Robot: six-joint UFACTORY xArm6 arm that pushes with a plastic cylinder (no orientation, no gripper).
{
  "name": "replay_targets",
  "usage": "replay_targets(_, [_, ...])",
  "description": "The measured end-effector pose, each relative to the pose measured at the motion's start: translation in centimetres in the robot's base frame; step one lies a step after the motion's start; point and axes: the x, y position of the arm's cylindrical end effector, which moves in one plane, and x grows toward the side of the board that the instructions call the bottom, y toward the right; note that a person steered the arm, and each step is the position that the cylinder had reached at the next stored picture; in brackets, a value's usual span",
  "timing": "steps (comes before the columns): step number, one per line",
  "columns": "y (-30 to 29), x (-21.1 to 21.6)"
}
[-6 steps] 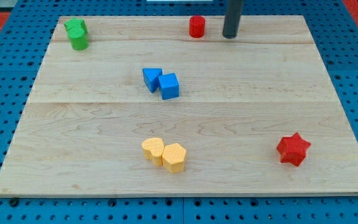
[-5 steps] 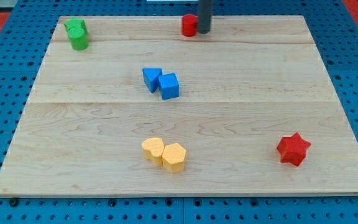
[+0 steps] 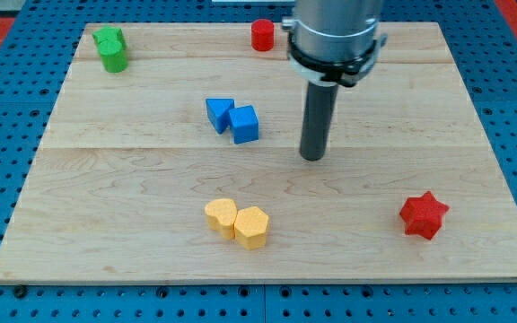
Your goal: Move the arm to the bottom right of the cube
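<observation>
A blue cube (image 3: pixel 246 125) sits a little left of the board's middle, touching a second blue block (image 3: pixel 219 114) on its upper left. My tip (image 3: pixel 312 157) rests on the board to the right of the cube and slightly lower, about a block's width and a half away from it. The rod rises from the tip to the arm's grey body at the view's top.
A red cylinder (image 3: pixel 261 35) stands near the top edge, left of the arm. A green block (image 3: pixel 110 48) is at the top left. Two yellow blocks (image 3: pixel 238 222) touch each other near the bottom. A red star (image 3: pixel 423 215) lies at the bottom right.
My tip has moved from the top edge beside the red cylinder down to the right of the blue cube. The red cylinder has shifted to the left.
</observation>
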Motion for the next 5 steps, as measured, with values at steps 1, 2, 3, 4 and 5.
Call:
replay_targets(1, [-1.8,0.0])
replay_targets(2, [-2.2,0.0])
replay_targets(3, [-3.0,-0.4])
replay_targets(4, [-3.2,-2.0])
replay_targets(5, [-11.3,-3.3])
